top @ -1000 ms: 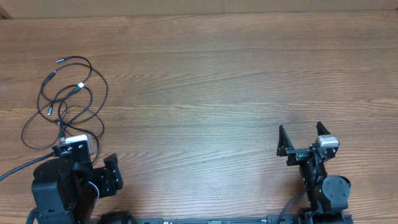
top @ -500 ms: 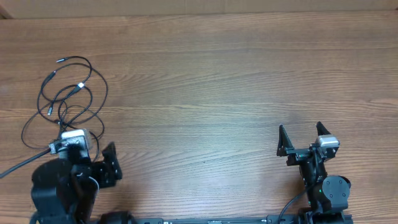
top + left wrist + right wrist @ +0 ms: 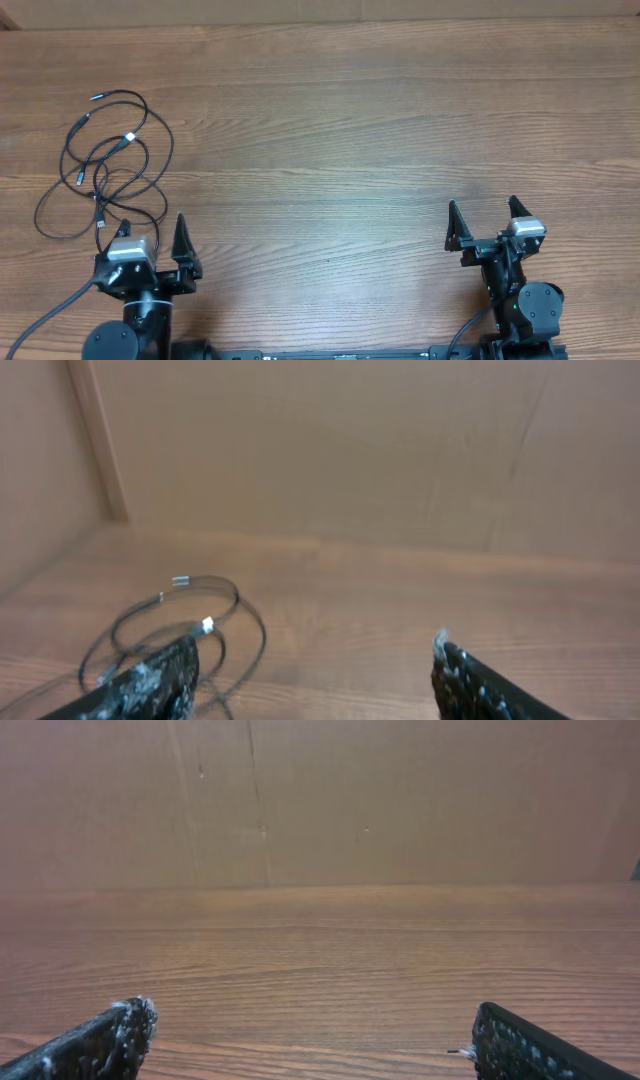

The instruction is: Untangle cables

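The cables [image 3: 105, 165] lie in tangled loose loops at the table's left, thin and black with small silver-tipped plugs. They also show in the left wrist view [image 3: 195, 625], just ahead of the left finger. My left gripper [image 3: 152, 232] is open and empty, right below the tangle at the near edge. My right gripper [image 3: 483, 215] is open and empty at the near right, far from the cables; its wrist view [image 3: 310, 1040] shows only bare wood between the fingers.
The wooden table [image 3: 350, 130] spreads wide between the two arms. A brown cardboard wall [image 3: 320, 800] stands behind the table's far edge, with a corner at the left [image 3: 95, 450].
The left arm has swung from turned left to facing straight ahead, and its gripper now points at the cables. The right arm and the cables have not moved.
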Controlling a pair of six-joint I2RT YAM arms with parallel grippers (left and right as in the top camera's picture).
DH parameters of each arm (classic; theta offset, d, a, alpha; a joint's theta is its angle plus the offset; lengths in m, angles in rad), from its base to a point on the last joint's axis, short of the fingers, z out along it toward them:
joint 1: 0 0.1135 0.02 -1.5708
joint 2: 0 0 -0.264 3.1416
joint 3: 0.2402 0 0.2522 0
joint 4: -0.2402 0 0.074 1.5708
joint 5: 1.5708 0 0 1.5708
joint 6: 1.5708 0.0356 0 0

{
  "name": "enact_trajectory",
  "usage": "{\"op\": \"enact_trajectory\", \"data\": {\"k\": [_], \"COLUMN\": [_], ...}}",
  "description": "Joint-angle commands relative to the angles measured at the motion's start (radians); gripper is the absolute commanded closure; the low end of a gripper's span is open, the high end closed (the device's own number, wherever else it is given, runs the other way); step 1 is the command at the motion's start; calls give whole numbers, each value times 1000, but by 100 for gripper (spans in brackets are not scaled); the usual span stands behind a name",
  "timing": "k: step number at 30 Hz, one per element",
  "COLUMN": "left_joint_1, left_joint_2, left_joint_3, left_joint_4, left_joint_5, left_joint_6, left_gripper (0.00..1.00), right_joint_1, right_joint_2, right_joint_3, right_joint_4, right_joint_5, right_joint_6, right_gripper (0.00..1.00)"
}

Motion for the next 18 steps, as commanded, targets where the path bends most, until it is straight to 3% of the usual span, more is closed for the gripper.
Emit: {"op": "enact_trajectory", "data": {"k": [1,18], "left_joint_1": [-8,-22], "left_joint_2": [-71,-106], "left_joint_3": [-88,-443], "left_joint_4": [80,533], "left_joint_5": [-8,113], "left_joint_6": [30,76], "left_gripper": [26,26], "right_joint_1": [5,5], "right_joint_2": [-8,-8], "right_joint_3": [-10,-10], "right_joint_4": [5,5], "right_joint_5": [-1,-1], "right_joint_6": [4,4], "right_gripper": [0,0]}}
